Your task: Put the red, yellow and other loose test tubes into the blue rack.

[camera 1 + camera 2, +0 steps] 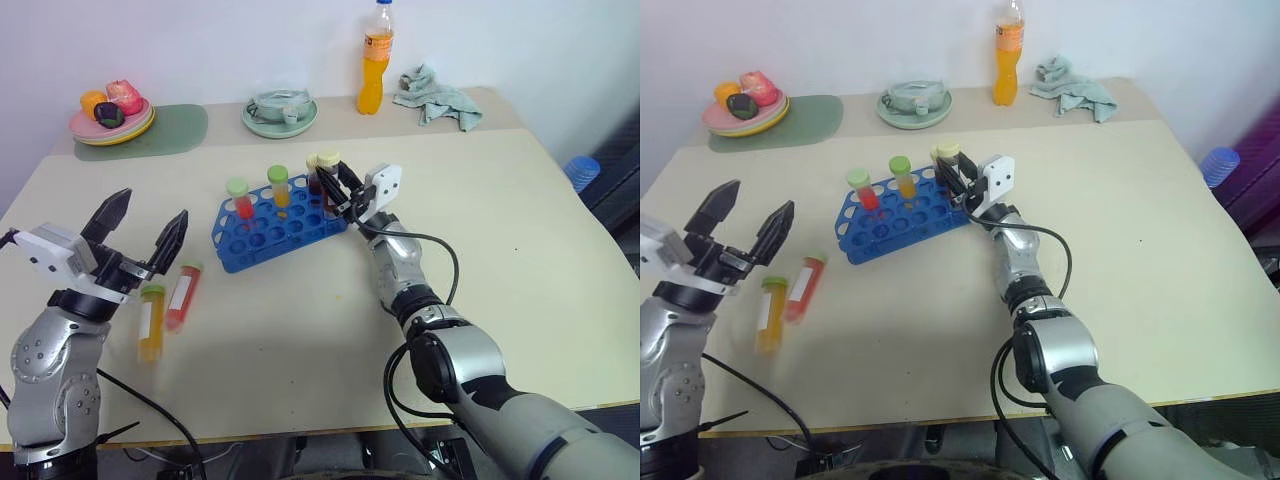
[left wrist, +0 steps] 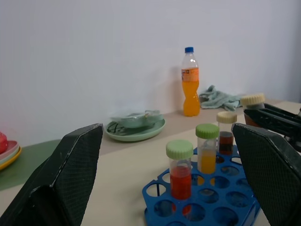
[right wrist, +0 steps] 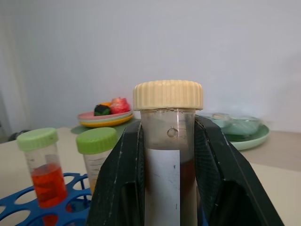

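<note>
The blue rack (image 1: 262, 238) lies mid-table with a red tube (image 1: 240, 199), a yellow tube (image 1: 279, 186) and a brown tube with a cream cap (image 2: 226, 134) standing in its holes. My right gripper (image 1: 336, 186) is shut on another brown, cream-capped test tube (image 3: 168, 141), held upright over the rack's far right end. Two loose test tubes lie on the table left of the rack, a yellow one (image 1: 151, 320) and a red one (image 1: 184, 293), both green-capped. My left gripper (image 1: 150, 210) hovers open well above them with nothing between its fingers.
Along the back edge stand an orange drink bottle (image 1: 375, 60), a pale green plate (image 1: 279, 118), a plate of toy fruit (image 1: 112, 120) on a green mat (image 1: 175, 128), and a crumpled cloth (image 1: 437, 97). A blue object (image 1: 581, 170) sits beyond the table's right edge.
</note>
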You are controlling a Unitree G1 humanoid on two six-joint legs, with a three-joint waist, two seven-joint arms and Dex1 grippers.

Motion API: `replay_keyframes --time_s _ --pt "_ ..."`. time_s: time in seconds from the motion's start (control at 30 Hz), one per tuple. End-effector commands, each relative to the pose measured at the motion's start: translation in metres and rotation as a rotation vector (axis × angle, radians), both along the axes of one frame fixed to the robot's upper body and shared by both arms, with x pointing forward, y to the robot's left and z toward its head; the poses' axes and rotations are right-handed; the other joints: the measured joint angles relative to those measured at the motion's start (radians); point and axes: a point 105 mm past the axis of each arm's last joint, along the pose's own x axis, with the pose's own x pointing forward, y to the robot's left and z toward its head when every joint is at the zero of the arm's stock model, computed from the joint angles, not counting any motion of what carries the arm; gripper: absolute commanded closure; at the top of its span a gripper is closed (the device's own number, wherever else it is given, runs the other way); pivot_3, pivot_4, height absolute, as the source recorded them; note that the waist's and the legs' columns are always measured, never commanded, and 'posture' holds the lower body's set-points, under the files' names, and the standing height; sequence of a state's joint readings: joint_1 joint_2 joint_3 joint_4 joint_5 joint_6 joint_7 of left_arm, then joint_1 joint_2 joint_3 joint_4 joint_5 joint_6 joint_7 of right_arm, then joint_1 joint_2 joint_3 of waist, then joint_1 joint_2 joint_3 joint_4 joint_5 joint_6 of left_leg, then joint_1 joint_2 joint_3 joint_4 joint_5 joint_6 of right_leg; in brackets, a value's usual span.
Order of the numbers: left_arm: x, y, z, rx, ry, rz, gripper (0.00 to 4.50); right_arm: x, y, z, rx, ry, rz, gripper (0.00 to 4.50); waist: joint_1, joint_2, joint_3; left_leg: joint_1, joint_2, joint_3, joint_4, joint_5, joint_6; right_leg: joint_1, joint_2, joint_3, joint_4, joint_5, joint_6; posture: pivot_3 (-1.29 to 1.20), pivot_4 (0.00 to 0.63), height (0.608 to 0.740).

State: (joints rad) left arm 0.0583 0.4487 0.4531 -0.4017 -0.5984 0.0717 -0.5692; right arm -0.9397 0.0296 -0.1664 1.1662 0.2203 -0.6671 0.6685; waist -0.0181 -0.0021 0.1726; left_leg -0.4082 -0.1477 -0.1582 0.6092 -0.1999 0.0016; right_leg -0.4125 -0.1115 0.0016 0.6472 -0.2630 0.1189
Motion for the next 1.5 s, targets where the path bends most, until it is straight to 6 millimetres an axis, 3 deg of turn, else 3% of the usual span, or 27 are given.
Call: replay_keyframes --time_s 0.03,0.53,0.83,1.1,1.5 --pt "-0.005 0.000 0.010 0.021 -0.045 0.003 0.00 0.003 -0.001 -0.006 0.010 0.038 -0.032 3.65 0.001 0.000 0.000 0.000 0.000 0.000 0.000 0.000 0.000 0.000 0.000 0.000 0.000 0.000 0.000 0.00 0.150 0.740" --pt "-0.007 0.004 0.008 0.034 -0.007 -0.020 0.00 -0.002 -0.013 -0.013 0.045 0.009 -0.093 3.65 0.005 0.000 0.000 0.001 0.000 0.000 0.000 0.000 0.000 0.002 0.000 0.000 0.000 0.000 0.000 0.00 0.150 0.740" --pt "-0.039 -0.009 -0.018 0.067 0.202 -0.344 0.00 -0.012 -0.015 -0.024 -0.002 -0.028 -0.095 3.65 0.007 0.001 0.000 0.001 0.000 0.000 -0.002 0.000 0.000 0.001 0.000 0.001 -0.001 -0.002 -0.003 0.00 0.150 0.740" --pt "-0.046 0.002 -0.022 0.183 0.296 -0.428 0.00 -0.015 -0.014 -0.025 0.006 -0.038 -0.084 3.65 0.005 0.001 0.000 0.002 0.000 -0.001 -0.004 -0.001 -0.002 0.000 0.001 0.001 -0.001 -0.003 -0.004 0.00 0.150 0.740" --pt "-0.061 0.003 -0.027 0.195 0.387 -0.523 0.00 -0.020 -0.016 -0.037 -0.012 -0.030 -0.105 3.65 0.005 0.000 0.000 0.010 0.001 0.000 -0.015 0.000 -0.004 0.003 0.001 0.005 -0.002 -0.006 -0.007 0.00 0.150 0.740"
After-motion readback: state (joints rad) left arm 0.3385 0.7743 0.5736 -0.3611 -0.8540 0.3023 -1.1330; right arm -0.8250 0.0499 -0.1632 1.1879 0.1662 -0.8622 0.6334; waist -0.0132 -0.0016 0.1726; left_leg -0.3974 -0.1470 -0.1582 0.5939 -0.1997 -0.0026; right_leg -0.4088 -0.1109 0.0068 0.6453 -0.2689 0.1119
